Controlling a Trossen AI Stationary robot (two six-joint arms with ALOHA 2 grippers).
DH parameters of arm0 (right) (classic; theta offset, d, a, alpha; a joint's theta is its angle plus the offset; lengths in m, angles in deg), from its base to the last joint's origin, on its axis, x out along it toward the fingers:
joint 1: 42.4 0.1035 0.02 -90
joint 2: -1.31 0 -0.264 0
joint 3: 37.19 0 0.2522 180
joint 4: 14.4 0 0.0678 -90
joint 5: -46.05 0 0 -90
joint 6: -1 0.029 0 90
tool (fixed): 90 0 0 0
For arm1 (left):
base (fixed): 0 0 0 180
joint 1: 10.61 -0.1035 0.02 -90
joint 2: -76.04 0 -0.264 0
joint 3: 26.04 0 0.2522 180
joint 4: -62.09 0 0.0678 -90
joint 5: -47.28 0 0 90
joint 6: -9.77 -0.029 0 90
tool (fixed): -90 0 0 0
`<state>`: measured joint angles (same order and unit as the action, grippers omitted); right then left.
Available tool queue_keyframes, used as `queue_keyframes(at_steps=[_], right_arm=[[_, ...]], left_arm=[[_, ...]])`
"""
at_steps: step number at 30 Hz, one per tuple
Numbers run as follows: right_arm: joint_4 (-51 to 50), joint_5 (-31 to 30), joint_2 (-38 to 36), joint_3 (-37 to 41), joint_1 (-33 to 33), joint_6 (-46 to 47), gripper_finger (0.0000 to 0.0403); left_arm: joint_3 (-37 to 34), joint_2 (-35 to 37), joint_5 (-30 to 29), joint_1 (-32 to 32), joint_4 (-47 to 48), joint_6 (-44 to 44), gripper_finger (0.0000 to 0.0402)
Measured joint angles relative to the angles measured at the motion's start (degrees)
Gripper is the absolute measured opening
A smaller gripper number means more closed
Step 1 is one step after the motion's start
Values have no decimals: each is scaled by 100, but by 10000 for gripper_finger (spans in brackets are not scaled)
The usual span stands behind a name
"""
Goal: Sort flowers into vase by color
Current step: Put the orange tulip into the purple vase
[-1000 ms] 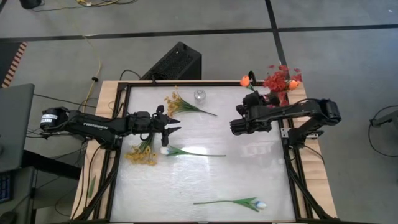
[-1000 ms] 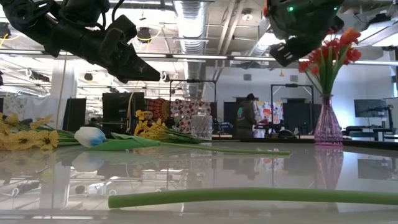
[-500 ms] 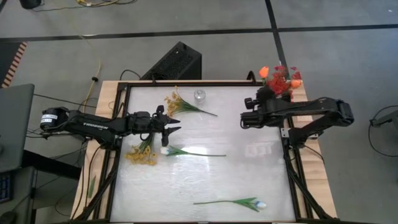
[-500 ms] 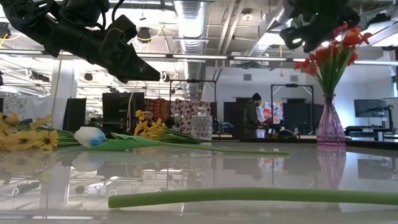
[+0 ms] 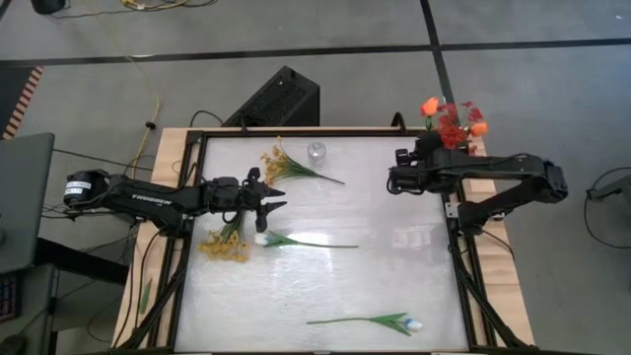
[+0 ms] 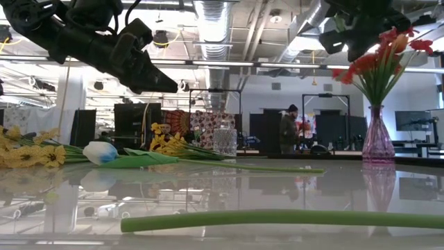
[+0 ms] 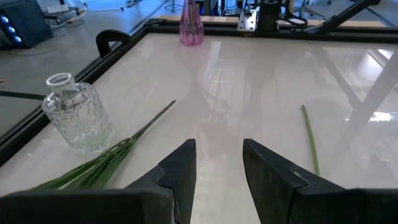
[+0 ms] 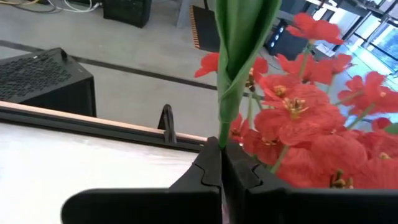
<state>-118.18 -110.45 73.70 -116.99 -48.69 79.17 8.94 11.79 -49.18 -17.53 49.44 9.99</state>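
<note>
Far left of the high view, left arm reaches in over the surface (image 5: 325,212), left claw (image 5: 273,196) hovering mid-left, fingers parted about halfway, holding nothing; wrist view shows bare gap between its fingers. Yellow spray (image 5: 225,242) lies just below it, another yellow spray (image 5: 286,166) above it at upper centre, next to a small clear glass vase (image 5: 316,152). White tulip (image 5: 296,241) lies at centre, touching nothing but the surface, second white tulip (image 5: 380,321) near the bottom edge right of centre. Upper right: right claw (image 5: 422,150) clamped tight on a green stem, orange tulip bud (image 5: 430,106) on top, held up over the red flowers (image 5: 455,120) in the pink vase (image 6: 379,143), which sits at the upper right corner of the surface. Right wrist view has the stem pinched between closed fingers with red blooms just beyond. Judgement: step in hand is dropping the orange tulip into the pink vase with the red and orange bunch. To do it well, keep stem near upright, line the lower end over the vase neck (neck hidden by blooms from above, so go by the low view), lower slowly so stem slides between existing stems, and release only once the end is well inside; otherwise it could catch on blooms and tip out.
</note>
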Motion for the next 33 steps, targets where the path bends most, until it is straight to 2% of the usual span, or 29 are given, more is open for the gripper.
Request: queue_keyframes(at_steps=[6,9,11,16,21,29,33], right_arm=[[0,62,2,0,-26,-1,20],[0,75,2,0,-26,-4,21],[0,82,2,0,-26,-9,21],[0,111,2,0,-26,-12,21],[0,176,2,0,-26,-13,21],[4,203,2,0,-23,-11,21],[2,218,2,0,-23,-12,21]], left_arm=[[0,0,0,0,44,1,122],[1,-109,59,0,-301,-100,122],[3,-390,207,-4,-797,-220,122],[347,-1694,768,-1,-2159,-280,122],[1479,-3010,738,-11,-2563,-617,133],[4163,-4790,886,-44,-2135,-1447,195],[5515,-5733,1177,-188,-1913,-1340,220]])
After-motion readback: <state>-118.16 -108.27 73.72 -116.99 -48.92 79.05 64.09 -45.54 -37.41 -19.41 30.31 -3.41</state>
